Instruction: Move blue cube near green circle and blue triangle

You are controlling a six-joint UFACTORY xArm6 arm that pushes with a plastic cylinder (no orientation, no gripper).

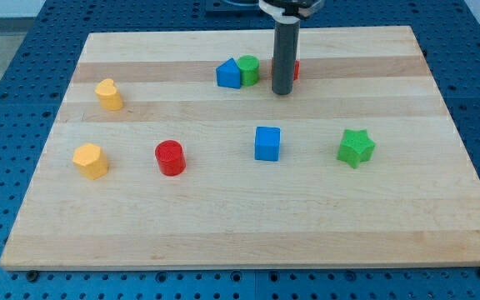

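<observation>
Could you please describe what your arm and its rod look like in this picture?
Only the arm's lowest part shows at the view's top: a white collar with a black ring. Below it hangs a straight, smooth, dark grey rod, round in section, ending at my tip. No cables or markings show.

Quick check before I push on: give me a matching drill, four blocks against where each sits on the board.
Blocks:
1. blue cube
2. green star
3. red cylinder
4. green circle

Places:
A. touching the blue triangle, near the view's top
B. farthest toward the view's right
C. near the board's middle, below my tip
D. right of the lower yellow block

Pairs: 1-C, 2-B, 3-D, 4-A
</observation>
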